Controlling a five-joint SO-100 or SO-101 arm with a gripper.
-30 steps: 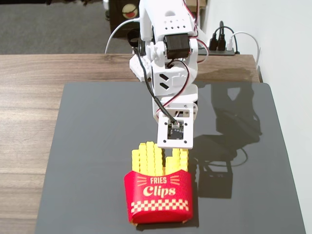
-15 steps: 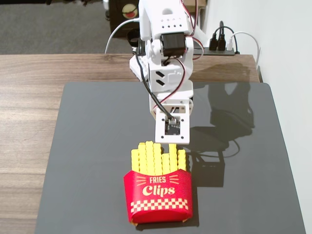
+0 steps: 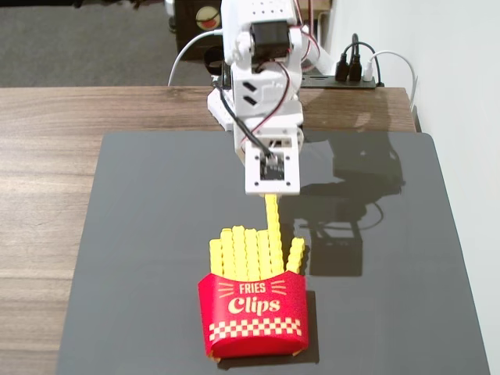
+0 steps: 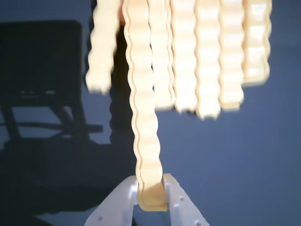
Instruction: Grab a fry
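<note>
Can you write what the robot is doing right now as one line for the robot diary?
jaws: shut on fry | fry: pulled partway out past the other fries | carton: lying flat on dark mat

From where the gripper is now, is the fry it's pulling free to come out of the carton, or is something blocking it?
Probably yes. The gripper is shut on the top end of the fry, which sticks out farther than the other fries in the red carton. Nothing shows above it except the arm.
</note>
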